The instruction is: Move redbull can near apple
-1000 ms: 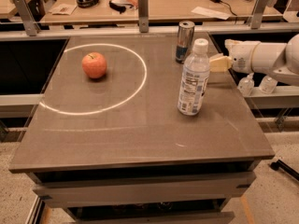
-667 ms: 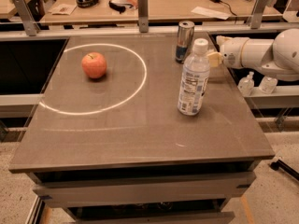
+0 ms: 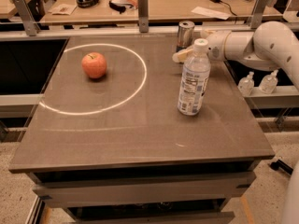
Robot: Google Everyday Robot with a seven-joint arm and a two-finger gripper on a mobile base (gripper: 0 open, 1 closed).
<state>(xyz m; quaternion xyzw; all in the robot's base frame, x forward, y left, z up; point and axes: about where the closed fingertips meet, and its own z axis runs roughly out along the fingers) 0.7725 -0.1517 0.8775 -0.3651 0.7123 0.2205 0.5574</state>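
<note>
The redbull can [image 3: 185, 32] stands upright at the table's far edge, right of centre; its lower part is hidden behind my gripper and the bottle cap. The red-orange apple [image 3: 94, 65] lies at the far left inside a white ring of light. My gripper [image 3: 183, 53] reaches in from the right on a white arm and is at the can's base. It is open; one cream finger [image 3: 179, 56] lies in front of the can, the other is just right of it. I cannot tell whether the finger touches the can.
A clear plastic water bottle [image 3: 193, 79] with a white cap stands just in front of the can and gripper. The grey table [image 3: 140, 134] ends close behind the can at a rail with metal posts [image 3: 143, 6]. Two small bottles [image 3: 258, 82] sit off the right side.
My gripper and arm have moved left, from beside the bottle's right to the can's base. The can, bottle and apple have not moved.
</note>
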